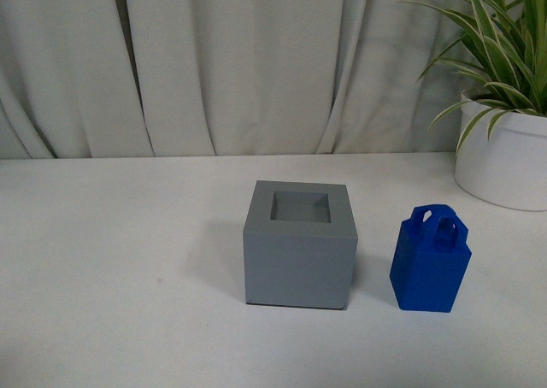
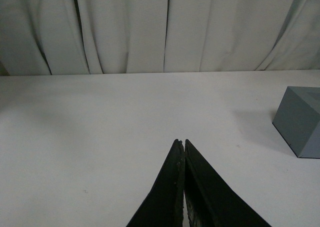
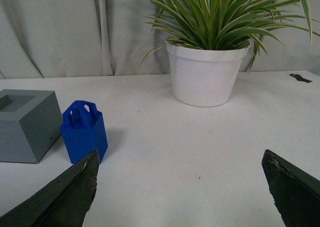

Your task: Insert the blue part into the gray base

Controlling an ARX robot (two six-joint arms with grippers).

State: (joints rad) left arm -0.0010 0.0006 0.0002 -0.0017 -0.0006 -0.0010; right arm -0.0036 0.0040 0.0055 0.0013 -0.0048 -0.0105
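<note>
Left gripper (image 2: 180, 142): the two dark fingers are pressed flat together tip to tip, with nothing between them. It hangs high over the white table (image 1: 111, 260). Bare tabletop runs ahead of the tips to the pale curtain (image 1: 239, 63) at the back.

Gray base (image 1: 299, 243): ahead of the left gripper and well off to its side, toward the robot's right. Only one corner of it reaches the left wrist view. It sits flat on the table with the square recess facing up, and the recess's gray floor is plainly visible from the front.

Right gripper (image 3: 180, 157): spread wide and holding nothing. The fingertips sit far apart with open table between them.

Blue part (image 1: 430, 264): ahead of the right gripper, off its centre line toward the gray base, just past the tip of the finger on that side. It touches neither finger. It stands upright on the table with the loop handle on top. It is just beside the gray base with a narrow strip of table between them, and it is the nearer of the two to the right gripper.

White plant pot (image 1: 504, 157): further ahead of the right gripper, near the curtain and well apart from both blocks. Striped green leaves spill over it.

A small dark scrap (image 3: 300, 77) lies on the table far beyond the gripper's other finger; I cannot tell what it is.
</note>
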